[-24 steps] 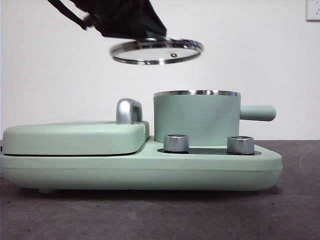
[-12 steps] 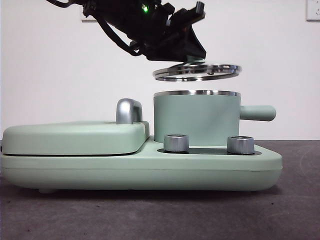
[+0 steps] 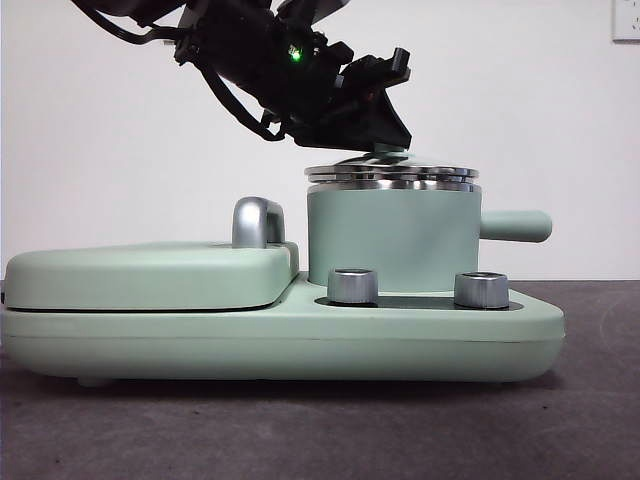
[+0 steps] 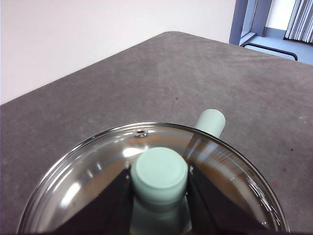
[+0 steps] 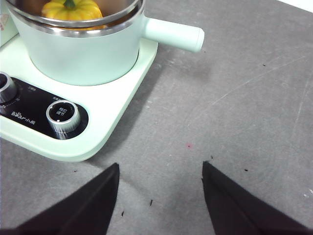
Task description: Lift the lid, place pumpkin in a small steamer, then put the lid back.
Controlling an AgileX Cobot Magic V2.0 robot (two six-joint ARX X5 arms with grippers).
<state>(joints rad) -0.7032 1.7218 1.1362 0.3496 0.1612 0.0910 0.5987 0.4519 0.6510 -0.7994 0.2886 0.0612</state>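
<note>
The clear glass lid (image 3: 392,173) with its steel rim is held just above the rim of the mint-green small steamer (image 3: 392,235). My left gripper (image 3: 385,148) reaches down from the upper left and is shut on the lid's mint-green knob (image 4: 161,171), one black jaw on each side. Through the glass (image 4: 88,171) the pot's side handle (image 4: 211,122) shows. The yellow-orange pumpkin (image 5: 72,9) sits inside the steamer (image 5: 78,54). My right gripper (image 5: 160,169) hangs open over bare table beside the appliance, holding nothing.
The steamer stands on a wide mint-green appliance base (image 3: 280,340) with two silver knobs (image 3: 352,286) in front. A flat griddle cover (image 3: 150,275) with a chrome handle (image 3: 257,222) fills the base's left half. Grey table stretches to the right of the base.
My left gripper has carried the lid to the right and lowered it from well above the pot down to just above the steamer's rim. The steamer itself has not moved.
</note>
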